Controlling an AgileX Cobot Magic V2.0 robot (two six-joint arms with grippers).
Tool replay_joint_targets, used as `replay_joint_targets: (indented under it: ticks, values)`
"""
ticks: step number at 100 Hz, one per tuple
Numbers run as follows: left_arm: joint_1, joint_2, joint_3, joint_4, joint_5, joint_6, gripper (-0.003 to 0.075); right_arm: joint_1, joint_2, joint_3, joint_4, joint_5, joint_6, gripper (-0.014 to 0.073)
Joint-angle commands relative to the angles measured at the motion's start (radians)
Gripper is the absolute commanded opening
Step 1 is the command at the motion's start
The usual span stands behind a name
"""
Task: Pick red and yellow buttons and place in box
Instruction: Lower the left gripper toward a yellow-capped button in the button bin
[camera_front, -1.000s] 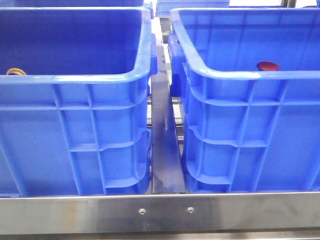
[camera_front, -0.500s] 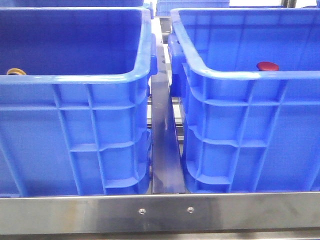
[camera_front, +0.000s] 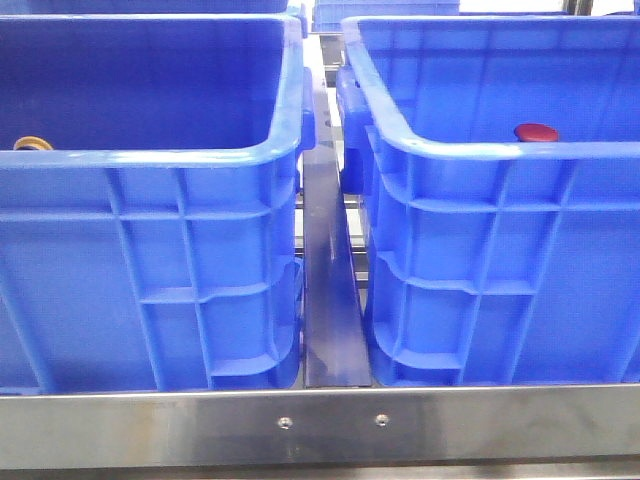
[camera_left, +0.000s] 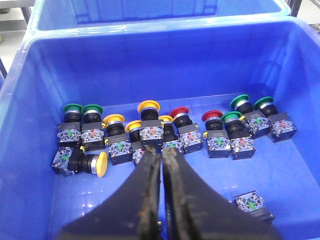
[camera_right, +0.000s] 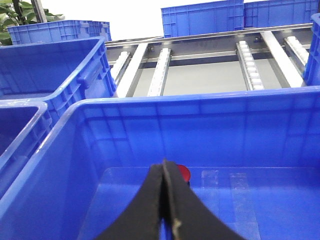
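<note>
Blue box, red button

Two crates side by side before me: supply crate on my left, the box on my right, a metal rail between them. One button lies in the box. A cluster of buttons sits in the supply crate; one unit lies apart from it. More crates stand behind.

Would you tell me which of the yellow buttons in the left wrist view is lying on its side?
The yellow button at the row's end, below the green ones; the other yellows stand cap-up.
</note>
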Motion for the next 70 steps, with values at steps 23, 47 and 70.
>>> replay_joint_targets:
  ticks: [23,47,70]
  values:
    - [0.002,0.004,-0.030,-0.009,-0.072,-0.008,-0.0013,-0.005,-0.003,-0.025,-0.009,-0.027,-0.011,-0.0069]
    - [0.002,0.004,-0.030,-0.009,-0.067,-0.004,0.0316,-0.005,-0.003,-0.025,-0.009,-0.026,-0.011,-0.0069]
    - [0.002,0.033,-0.032,-0.009,-0.071,0.000,0.0496,-0.005,-0.003,-0.025,-0.009,-0.026,-0.011,-0.0069]
